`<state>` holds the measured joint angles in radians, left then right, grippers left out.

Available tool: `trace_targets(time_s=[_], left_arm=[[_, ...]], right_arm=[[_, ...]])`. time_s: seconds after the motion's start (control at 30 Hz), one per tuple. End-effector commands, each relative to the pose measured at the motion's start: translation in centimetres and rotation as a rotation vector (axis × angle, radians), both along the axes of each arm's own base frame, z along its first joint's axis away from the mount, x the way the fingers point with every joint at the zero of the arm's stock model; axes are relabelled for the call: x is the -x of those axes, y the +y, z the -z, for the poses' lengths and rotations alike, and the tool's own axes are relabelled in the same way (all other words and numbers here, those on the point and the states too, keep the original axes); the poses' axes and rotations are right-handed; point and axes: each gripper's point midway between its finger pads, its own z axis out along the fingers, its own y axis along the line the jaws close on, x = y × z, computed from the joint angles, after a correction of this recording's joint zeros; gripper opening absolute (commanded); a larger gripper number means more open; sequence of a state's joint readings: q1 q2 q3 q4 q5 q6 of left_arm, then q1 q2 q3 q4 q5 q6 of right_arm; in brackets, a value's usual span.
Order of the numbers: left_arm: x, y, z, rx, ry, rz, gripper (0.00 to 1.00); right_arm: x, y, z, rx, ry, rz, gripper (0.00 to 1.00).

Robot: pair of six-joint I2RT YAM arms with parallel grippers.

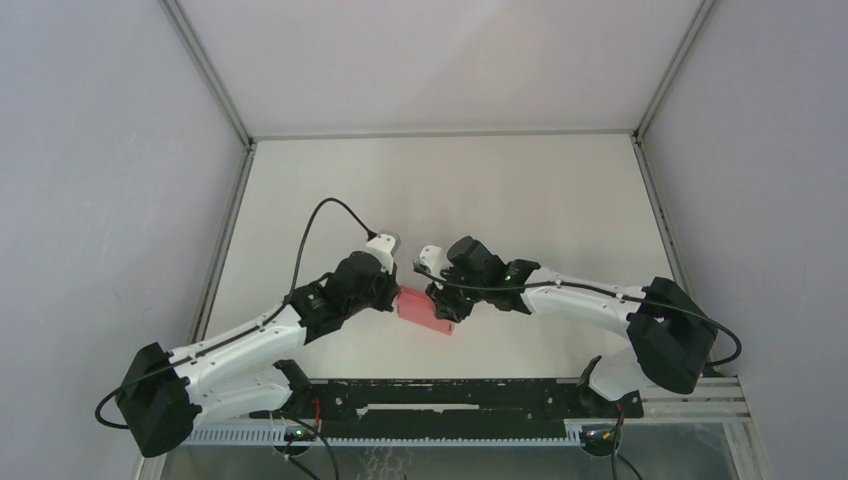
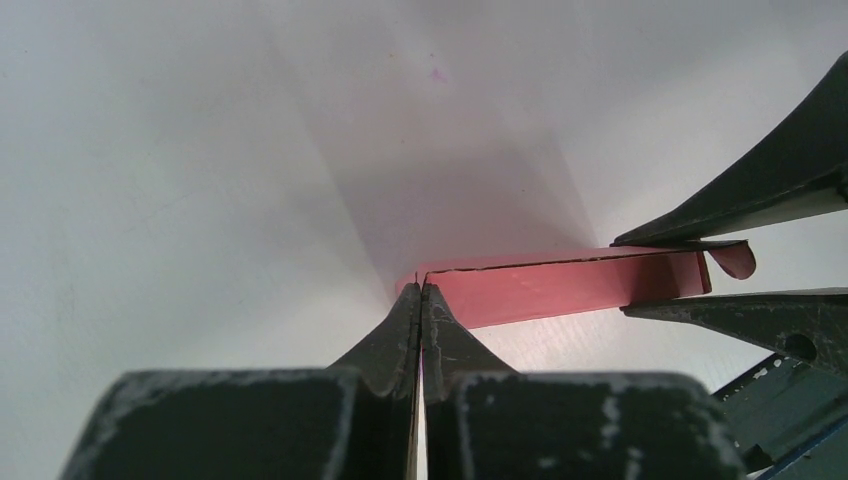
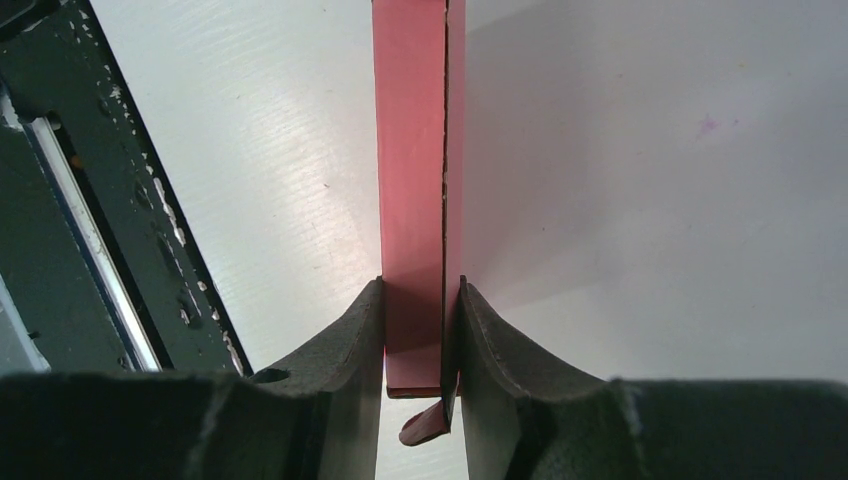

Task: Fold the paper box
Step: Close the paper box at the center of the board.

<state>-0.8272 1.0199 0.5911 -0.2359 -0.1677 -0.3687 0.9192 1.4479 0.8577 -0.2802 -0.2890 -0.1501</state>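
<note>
Both hands hold the paper box (image 2: 560,288) between them over the worktop (image 2: 150,200). The left hand (image 2: 421,300) pinches one thin end and the right hand (image 3: 422,335) clamps across the other, probably steadying it for a crease.

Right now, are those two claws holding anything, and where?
Yes, the pink paper box. The left gripper pinches a thin edge at one end; the right gripper clamps the opposite end.

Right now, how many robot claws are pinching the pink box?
2. The left gripper pinches one end of the paper box; the right gripper clamps the opposite end. No others are in view.
</note>
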Motion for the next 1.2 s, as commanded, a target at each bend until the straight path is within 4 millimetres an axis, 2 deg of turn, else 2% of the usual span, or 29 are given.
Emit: trace_targets(time_s=[0.0, 0.37, 0.53, 0.63, 0.7, 0.83, 0.97, 1.17], left_arm=[[-1.1, -0.7, -2.8, 0.051, -0.042, -0.028, 0.01], [-1.4, -1.3, -3.8, 0.058, -0.041, -0.027, 0.01], [-1.4, -1.7, -3.5, 0.062, -0.029, -0.020, 0.01], [-1.4, -1.0, -3.3, 0.038, -0.034, -0.035, 0.01], [-1.5, -0.3, -3.6, 0.020, -0.055, -0.052, 0.05], [-1.4, 0.3, -3.8, 0.018, -0.072, -0.063, 0.20], [-1.4, 0.5, -3.4, 0.004, -0.071, -0.065, 0.23], [-1.4, -0.2, -2.7, 0.014, -0.067, -0.034, 0.26]], right_arm=[[-1.1, -0.2, -0.8, 0.018, -0.058, 0.044, 0.11], [-1.3, -0.3, -0.8, 0.029, -0.080, 0.053, 0.11], [-1.3, -0.3, -0.8, 0.030, -0.080, 0.055, 0.10], [-1.2, -0.4, -0.7, 0.034, -0.077, 0.054, 0.11], [-1.2, -0.4, -0.6, 0.035, -0.075, 0.052, 0.11], [-1.1, -0.3, -0.7, 0.029, -0.072, 0.046, 0.11], [-1.0, -0.2, -0.9, 0.020, -0.071, 0.042, 0.11], [-0.9, -0.2, -0.8, 0.022, -0.066, 0.039, 0.12]])
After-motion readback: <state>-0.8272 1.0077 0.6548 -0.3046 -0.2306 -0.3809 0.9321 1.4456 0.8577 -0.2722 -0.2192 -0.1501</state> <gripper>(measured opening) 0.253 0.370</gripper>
